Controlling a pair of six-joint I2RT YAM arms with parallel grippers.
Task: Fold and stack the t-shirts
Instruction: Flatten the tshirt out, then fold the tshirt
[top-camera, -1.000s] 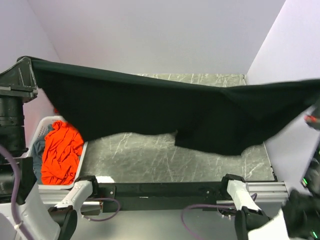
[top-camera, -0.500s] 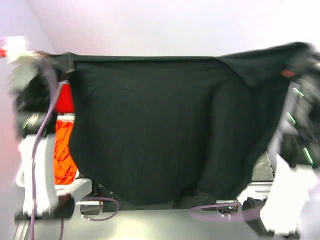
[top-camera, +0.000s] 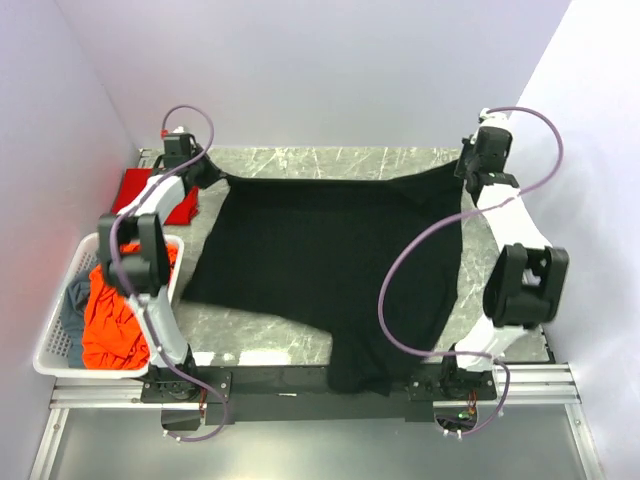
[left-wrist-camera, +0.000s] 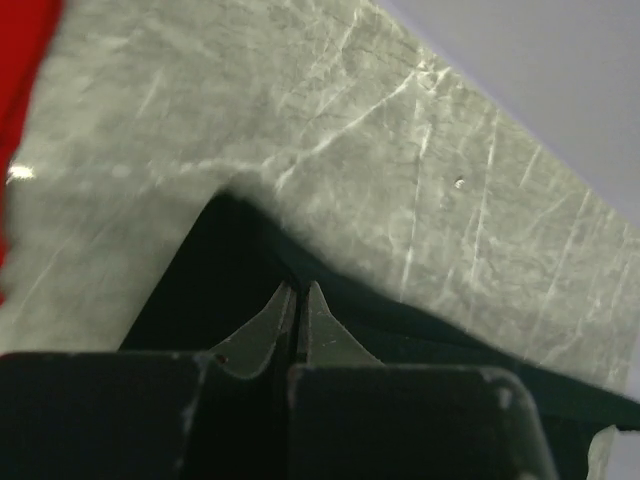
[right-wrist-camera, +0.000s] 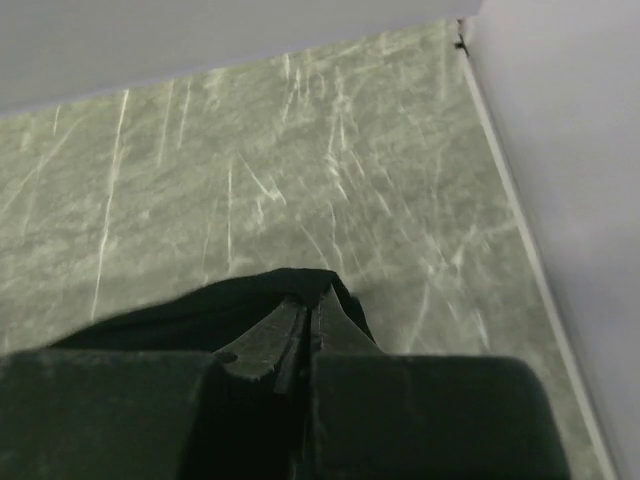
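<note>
starting at the left, the white basket sat beside the table with the orange-red shirt heaped in it and the grey-blue shirt bunched against its left wall, while the bright red shirt lay at the far left corner, just beside the left arm. the left hand was pinched shut on one far corner of the black shirt, with only cloth between its fingers, held above the table. the black shirt was spread over the middle of the table, its far edge taut between the two hands, but it was skewed: its near part ran over the table's near edge and hung onto the rail between the arm bases. that overhang looked like the main risk, since its weight could drag the cloth off once the corners were let go, or it could catch on the rail during a fold. the right arm's purple cable looped across the shirt's right side and might snag or rumple it if that arm swept inward. the right hand was likewise clamped on the other far corner, close to the right wall; letting go unevenly would probably leave that side bunched, and the shirt's right edge seemed crowded against the arm.
</note>
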